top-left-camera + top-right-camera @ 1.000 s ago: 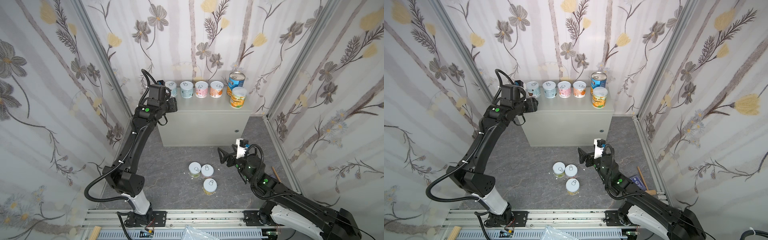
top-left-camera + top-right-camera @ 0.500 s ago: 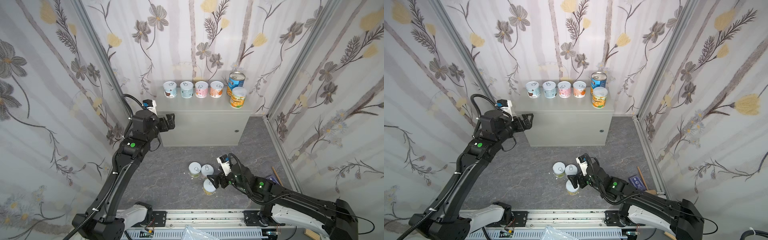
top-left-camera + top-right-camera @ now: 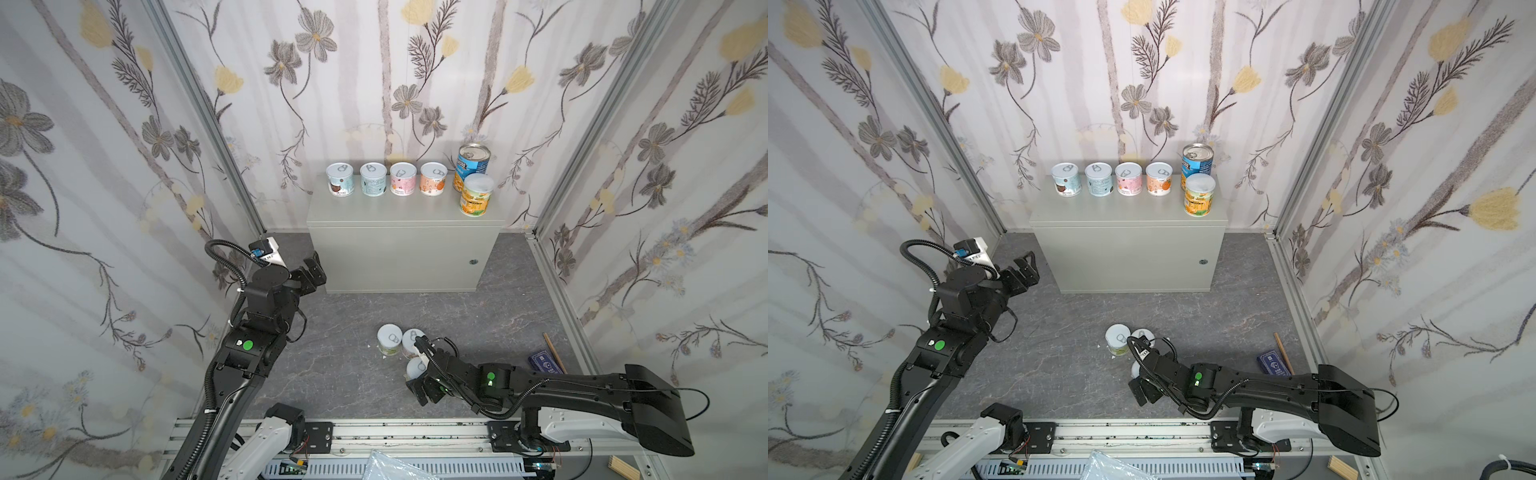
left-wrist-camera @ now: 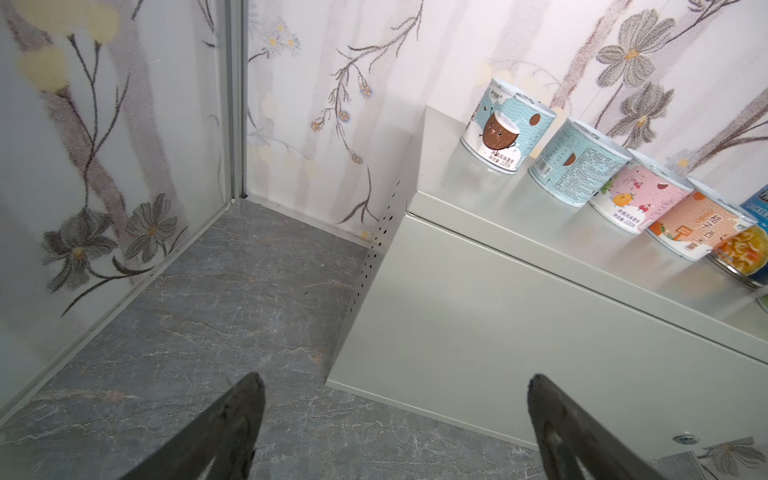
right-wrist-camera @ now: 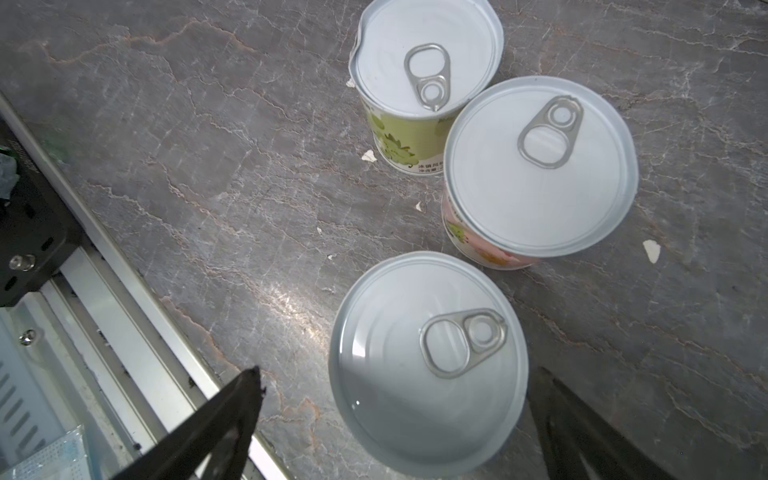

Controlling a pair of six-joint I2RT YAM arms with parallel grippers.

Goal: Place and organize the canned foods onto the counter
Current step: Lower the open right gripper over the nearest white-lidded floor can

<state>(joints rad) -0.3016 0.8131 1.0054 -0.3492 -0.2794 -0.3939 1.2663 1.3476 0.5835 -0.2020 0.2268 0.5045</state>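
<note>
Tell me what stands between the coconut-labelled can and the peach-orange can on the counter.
Two short cans, a pale blue can and a pink can, side by side on the counter; both top views and the left wrist view show them.

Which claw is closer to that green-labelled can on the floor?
Right. The right gripper hangs open over the neighbouring can, close to the green-labelled can. The left gripper sits far off, by the grey cabinet's left front corner.
</note>
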